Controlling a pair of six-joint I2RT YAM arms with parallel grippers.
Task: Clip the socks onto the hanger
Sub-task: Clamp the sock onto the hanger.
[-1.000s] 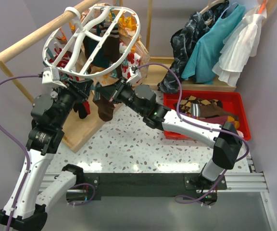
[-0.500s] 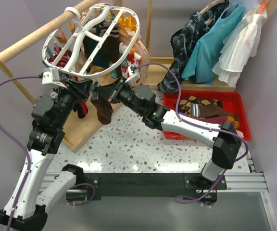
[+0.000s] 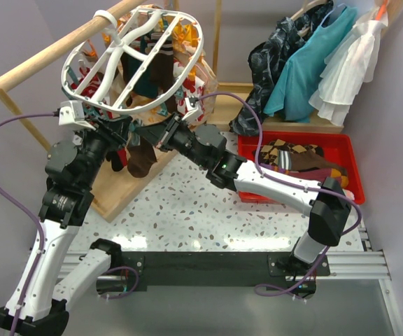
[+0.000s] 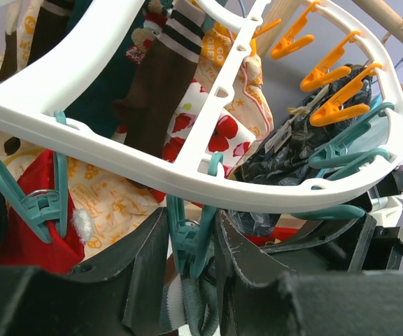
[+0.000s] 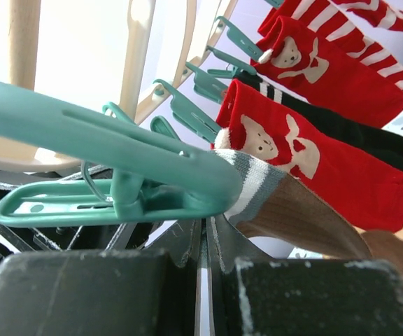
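Observation:
The white oval hanger hangs from the wooden rail, with several socks clipped under it. In the left wrist view its rim crosses above my left gripper. That gripper is shut on a teal clip, one finger on each side. A grey-white sock cuff shows just below the clip. My right gripper is shut on the brown sock, whose striped cuff lies in the mouth of the teal clip. In the top view the two grippers, left and right, meet under the hanger's near rim, and the brown sock hangs between them.
A red bin with more socks sits at the right. Teal and white dresses and a dark cloth hang behind it. The wooden rail and its base board stand at the left. Red bear socks hang close by.
Both grippers have stayed in place under the hanger's rim. The brown sock has moved left and hangs higher.

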